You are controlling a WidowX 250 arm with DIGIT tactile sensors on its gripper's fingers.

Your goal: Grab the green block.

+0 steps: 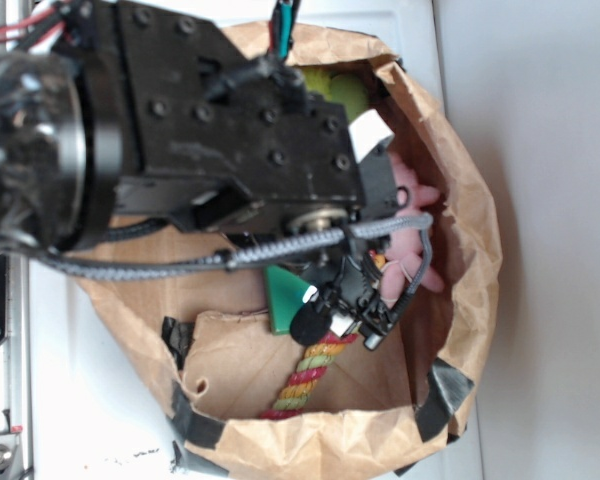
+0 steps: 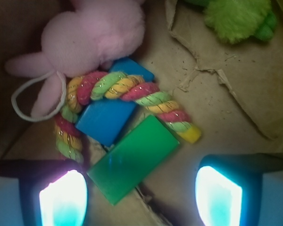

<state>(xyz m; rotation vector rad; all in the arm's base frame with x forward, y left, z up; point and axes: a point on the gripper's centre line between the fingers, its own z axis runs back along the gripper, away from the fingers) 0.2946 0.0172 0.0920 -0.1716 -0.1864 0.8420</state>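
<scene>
1. The paper bag (image 1: 477, 215) holds everything; the robot arm (image 1: 210, 130) reaches down into it.
2. A pink plush (image 2: 92, 35) and a lime plush (image 2: 236, 16) lie at the far side.
3. A multicoloured rope (image 2: 132, 92) curves over the blue block (image 2: 106, 120).
4. The green block (image 2: 134, 159) lies flat on the bag floor, touching the blue block and the rope's yellow end.
5. The gripper (image 2: 141, 195) hovers above it, fingers spread wide, holding nothing; lowering and closing remain.
</scene>
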